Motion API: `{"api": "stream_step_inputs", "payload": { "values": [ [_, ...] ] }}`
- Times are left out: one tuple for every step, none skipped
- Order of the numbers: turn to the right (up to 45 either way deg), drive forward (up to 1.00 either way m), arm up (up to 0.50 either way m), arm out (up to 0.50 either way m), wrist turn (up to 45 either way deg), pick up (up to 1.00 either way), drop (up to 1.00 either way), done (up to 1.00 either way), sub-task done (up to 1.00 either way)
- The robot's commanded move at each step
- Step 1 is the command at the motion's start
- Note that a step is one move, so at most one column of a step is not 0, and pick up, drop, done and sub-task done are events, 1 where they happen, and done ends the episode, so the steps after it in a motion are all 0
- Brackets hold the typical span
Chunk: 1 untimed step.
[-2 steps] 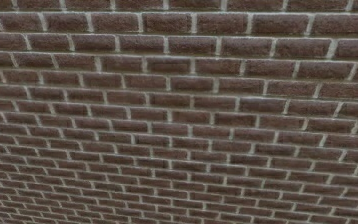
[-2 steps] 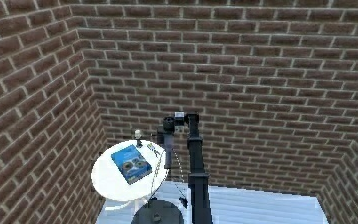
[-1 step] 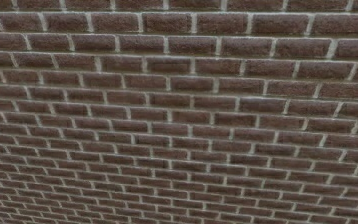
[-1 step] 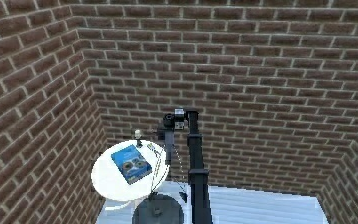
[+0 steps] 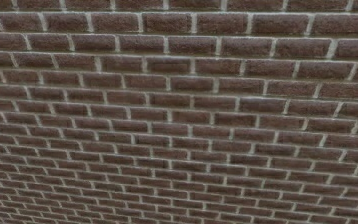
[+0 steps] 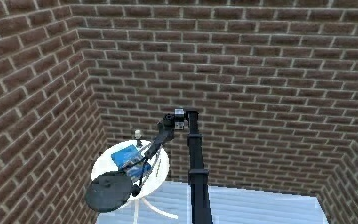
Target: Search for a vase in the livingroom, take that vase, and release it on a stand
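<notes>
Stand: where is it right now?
In the arm side view's lower left, the white round stand sits near the corner of the brick walls, just left of the dark arm bar.

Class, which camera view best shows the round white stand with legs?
The arm side view: the round white stand sits near the brick corner, top and legs visible. The forward view faces red brick wall.

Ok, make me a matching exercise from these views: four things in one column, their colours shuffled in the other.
Things:
1. brick wall
2. arm
3. round tabletop
4. floor

Colours:
A. white
B. reddish brown
C. pale grey-blue
D. black

Pairs: 1-B, 2-D, 3-A, 4-C.
</notes>
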Motion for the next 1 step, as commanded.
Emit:
{"api": "stream_step_inputs", "payload": {
  "values": [
    [0.0, 0.00, 0.00, 0.00, 45.0, 0.00, 0.00, 0.00, 0.00]
  ]
}}
